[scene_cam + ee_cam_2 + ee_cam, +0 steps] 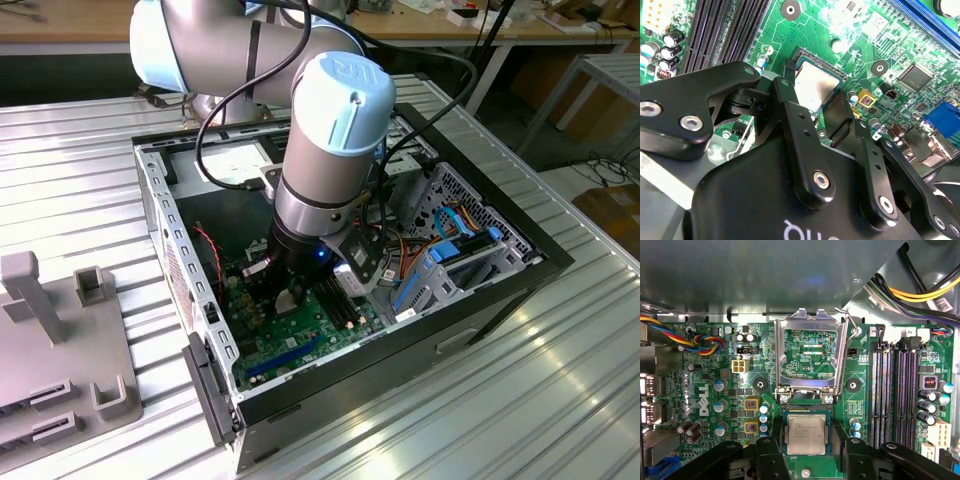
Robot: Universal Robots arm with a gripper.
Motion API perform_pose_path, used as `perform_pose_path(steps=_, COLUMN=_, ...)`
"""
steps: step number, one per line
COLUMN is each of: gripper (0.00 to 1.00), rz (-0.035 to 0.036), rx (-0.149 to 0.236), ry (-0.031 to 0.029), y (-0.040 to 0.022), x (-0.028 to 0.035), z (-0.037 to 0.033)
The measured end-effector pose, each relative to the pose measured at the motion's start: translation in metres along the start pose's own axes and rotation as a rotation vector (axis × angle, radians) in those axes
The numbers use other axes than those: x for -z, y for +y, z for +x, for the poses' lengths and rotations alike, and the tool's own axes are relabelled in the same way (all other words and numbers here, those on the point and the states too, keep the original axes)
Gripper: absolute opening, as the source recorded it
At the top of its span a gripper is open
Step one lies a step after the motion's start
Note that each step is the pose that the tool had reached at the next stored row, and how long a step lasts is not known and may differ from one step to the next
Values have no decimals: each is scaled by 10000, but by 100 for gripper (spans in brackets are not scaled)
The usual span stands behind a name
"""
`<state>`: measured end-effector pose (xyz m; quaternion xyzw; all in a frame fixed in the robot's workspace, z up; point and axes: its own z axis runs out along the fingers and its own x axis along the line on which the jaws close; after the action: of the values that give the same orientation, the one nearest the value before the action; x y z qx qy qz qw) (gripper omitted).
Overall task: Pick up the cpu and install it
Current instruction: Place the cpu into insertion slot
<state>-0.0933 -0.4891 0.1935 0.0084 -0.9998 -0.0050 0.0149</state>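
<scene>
The cpu (806,434) lay flat in the socket (806,411) of the green board (765,355), its silver lid facing up. It was square, without a long axis, and its 4 sides ran parallel to the socket frame. The hinged metal plate (810,352) was swung open, off the socket. The gripper (806,442) held the cpu with its jaws closed on it, 1 finger (774,450) at each side. The board sat in an open computer case (400,370) on the ribbed bench (480,420).

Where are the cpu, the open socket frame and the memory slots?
cpu (806,434): first wrist view, middle of its silver lid.
open socket frame (779,355): first wrist view, a side bar.
memory slots (878,390): first wrist view, one dark slot.
</scene>
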Motion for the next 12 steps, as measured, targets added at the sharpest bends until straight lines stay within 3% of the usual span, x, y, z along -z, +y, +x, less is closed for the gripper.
perform_pose_path(steps=2, gripper=54, rz=1, rx=-2, ry=-4, y=0, x=0, z=-1)
perform_pose_path(steps=12, gripper=54, rz=1, rx=1, ry=-5, y=-1, x=0, z=-32)
